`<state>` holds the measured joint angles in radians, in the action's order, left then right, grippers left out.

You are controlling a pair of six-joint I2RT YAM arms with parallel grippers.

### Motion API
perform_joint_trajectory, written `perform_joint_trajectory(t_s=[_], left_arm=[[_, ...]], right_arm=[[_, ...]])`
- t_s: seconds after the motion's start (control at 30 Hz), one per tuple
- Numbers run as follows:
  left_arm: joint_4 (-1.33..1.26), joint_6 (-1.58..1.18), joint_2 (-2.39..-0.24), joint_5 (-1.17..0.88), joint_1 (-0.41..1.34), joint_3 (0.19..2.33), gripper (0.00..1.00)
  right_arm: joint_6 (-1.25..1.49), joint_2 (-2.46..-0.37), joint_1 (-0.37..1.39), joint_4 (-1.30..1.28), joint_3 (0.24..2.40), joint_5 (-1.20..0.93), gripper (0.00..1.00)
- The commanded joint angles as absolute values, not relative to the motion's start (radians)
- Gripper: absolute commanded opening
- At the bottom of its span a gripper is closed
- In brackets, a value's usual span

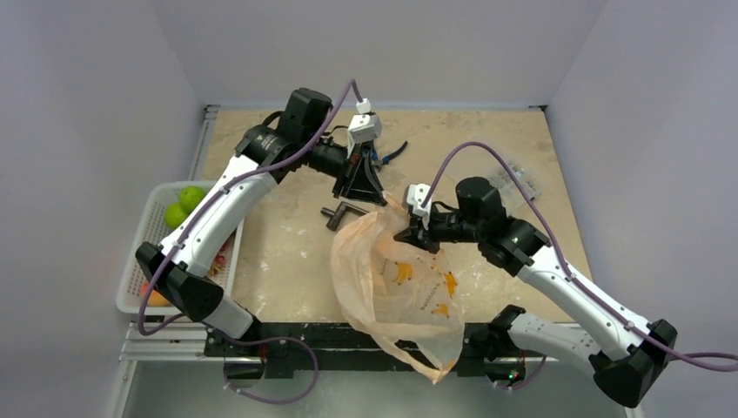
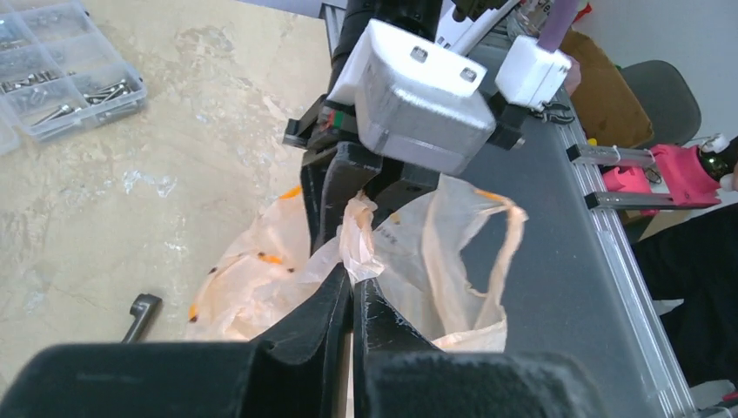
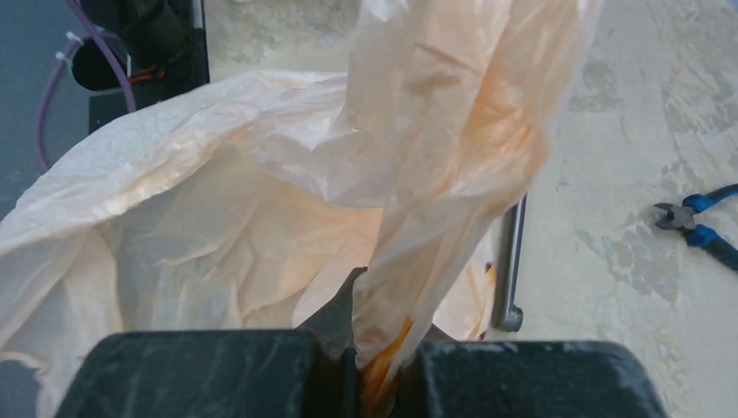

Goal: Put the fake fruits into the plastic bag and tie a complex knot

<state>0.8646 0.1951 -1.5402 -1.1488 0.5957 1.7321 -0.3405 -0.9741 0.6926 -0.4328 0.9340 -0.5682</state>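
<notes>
Here we see the peach plastic bag (image 1: 396,283) draped over the near edge of the table (image 1: 287,252). We pinch one handle strand in the left gripper (image 2: 352,300) and another in the right gripper (image 3: 376,366), both clamped tight. Green fake fruits (image 1: 184,205) lie in the white mesh basket (image 1: 148,218), close together at left

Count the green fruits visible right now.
2. One green fruit lies at the far end of the white basket, the other beside it, slightly nearer. The left arm covers part of the basket, so more may be hidden.
</notes>
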Motion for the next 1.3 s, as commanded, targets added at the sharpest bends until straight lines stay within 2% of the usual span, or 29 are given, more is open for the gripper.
perform_joint_trajectory(t_s=[0.0,0.1,0.13,0.17,0.2,0.23,0.33,0.4,0.43,0.57,0.73,0.9,0.97,1.0,1.03,1.13,1.17,1.2,1.27], left_arm=[[0.851,0.197,-1.555,-1.145,0.567,1.787,0.00],[0.604,-0.020,-1.465,-0.892,0.548,1.646,0.31],[0.518,-0.046,-1.410,-0.815,0.547,1.574,0.40],[0.463,-0.043,-1.360,-0.732,0.552,1.511,0.53],[0.429,-0.029,-1.309,-0.647,0.563,1.462,0.63],[0.418,-0.011,-1.269,-0.579,0.575,1.426,0.69],[0.438,0.036,-1.177,-0.402,0.604,1.354,0.75],[0.394,0.042,-1.104,-0.361,0.621,1.264,0.93],[0.371,0.047,-1.073,-0.361,0.635,1.219,0.98],[0.357,0.040,-1.038,-0.355,0.749,1.102,1.00],[0.236,0.009,-1.148,-0.195,0.858,1.081,1.00],[0.138,0.012,-1.244,-0.106,0.898,1.103,1.00],[0.132,0.045,-1.269,-0.106,0.904,1.111,0.94],[0.146,0.041,-1.278,-0.116,0.896,1.122,0.83],[0.167,0.028,-1.286,-0.190,0.866,1.136,0.69],[0.183,-0.083,-1.299,-0.666,0.691,1.167,0.22],[0.192,-0.109,-1.308,-0.740,0.639,1.174,0.08],[0.222,-0.118,-1.314,-0.817,0.599,1.189,0.00],[0.249,-0.124,-1.325,-0.968,0.529,1.214,0.00]], right_arm=[[-0.228,-0.927,0.693,-0.371,0.918,-0.550,0.00],[-0.098,-0.928,0.691,-0.328,0.913,-0.549,0.00],[-0.031,-0.923,0.688,-0.297,0.901,-0.545,0.00],[0.045,-0.921,0.676,-0.283,0.893,-0.533,0.00],[0.100,-0.925,0.660,-0.272,0.885,-0.524,0.00],[0.146,-0.930,0.638,-0.266,0.878,-0.515,0.00],[0.289,-0.939,0.542,-0.238,0.857,-0.489,0.00],[0.358,-0.942,0.506,-0.217,0.848,-0.493,0.00],[0.387,-0.943,0.501,-0.204,0.842,-0.500,0.00],[0.494,-0.942,0.491,-0.144,0.815,-0.512,0.00],[0.524,-0.938,0.474,-0.109,0.797,-0.536,0.00],[0.528,-0.923,0.474,-0.076,0.782,-0.632,0.00],[0.523,-0.915,0.474,-0.061,0.777,-0.689,0.00],[0.511,-0.908,0.473,-0.071,0.778,-0.702,0.00],[0.477,-0.900,0.474,-0.086,0.783,-0.720,0.00],[0.349,-0.861,0.473,-0.238,0.805,-0.704,0.00],[0.304,-0.845,0.472,-0.282,0.808,-0.702,0.00],[0.253,-0.831,0.472,-0.321,0.811,-0.697,0.00],[0.180,-0.798,0.472,-0.372,0.801,-0.692,0.00]])
